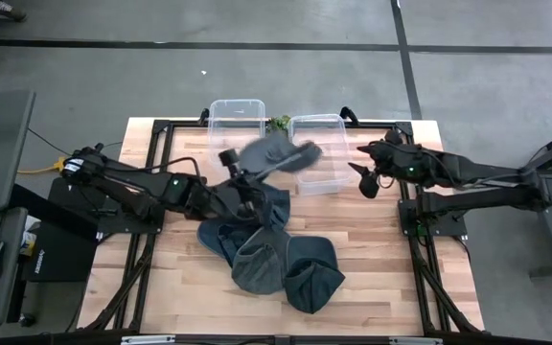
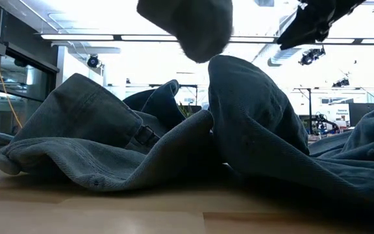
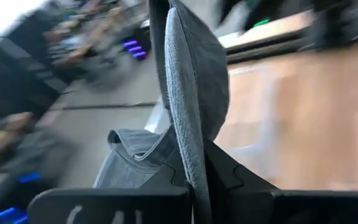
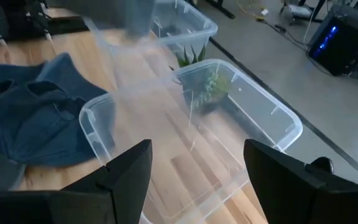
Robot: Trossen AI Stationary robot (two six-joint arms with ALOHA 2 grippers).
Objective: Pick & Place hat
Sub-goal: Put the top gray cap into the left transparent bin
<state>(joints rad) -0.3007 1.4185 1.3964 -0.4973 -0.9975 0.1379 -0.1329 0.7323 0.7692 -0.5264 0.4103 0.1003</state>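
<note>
Item: grey hat (image 1: 278, 153), pinched in my left gripper (image 1: 241, 180), lifted beyond its tips, betw. two clear bins (image 1: 320, 153). Right gripper (image 1: 364, 180) spread, nothing held, beside nearer bin. Hat pile (image 1: 271, 251) below left gripper.

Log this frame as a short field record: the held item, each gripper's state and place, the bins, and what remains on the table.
held item: grey hat, lifted above the table
left gripper: shut on the hat, near the two bins
right gripper: open, holding nothing, beside the right bin
bins: left clear bin and right clear bin, side by side at the table's far edge; no hat visible in either
on table: pile of blue-grey hats at the centre
other: small green plant between the bins
</note>
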